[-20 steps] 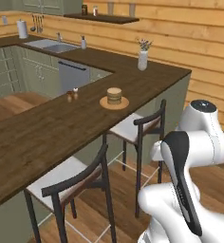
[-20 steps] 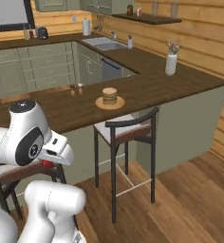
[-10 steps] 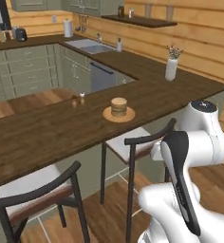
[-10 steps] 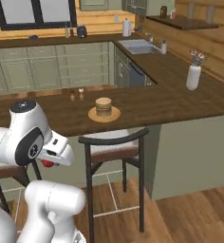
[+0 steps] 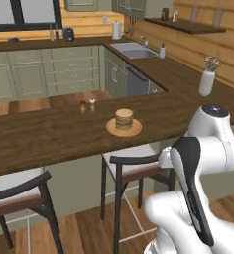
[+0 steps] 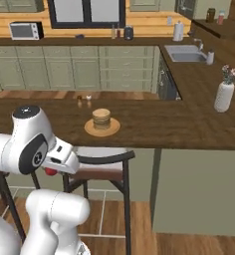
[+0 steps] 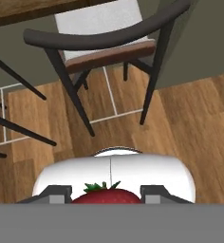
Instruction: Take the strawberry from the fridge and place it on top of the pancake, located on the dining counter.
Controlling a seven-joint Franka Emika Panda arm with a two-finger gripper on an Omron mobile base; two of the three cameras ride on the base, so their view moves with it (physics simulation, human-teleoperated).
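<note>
The strawberry (image 7: 106, 194) sits at the bottom centre of the hand view, clamped between the jaws (green leaves up), above a bar stool (image 7: 104, 42) and wood floor. In the right base view the pancake (image 6: 101, 119) rests mid-frame on the dark tabletop (image 6: 159, 124), with the gripper (image 6: 51, 171) at lower left.

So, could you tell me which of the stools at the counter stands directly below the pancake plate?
The white-cushioned stool with the curved dark backrest, tucked under the dining counter right beneath the pancake; the other stool stands further left.
</note>
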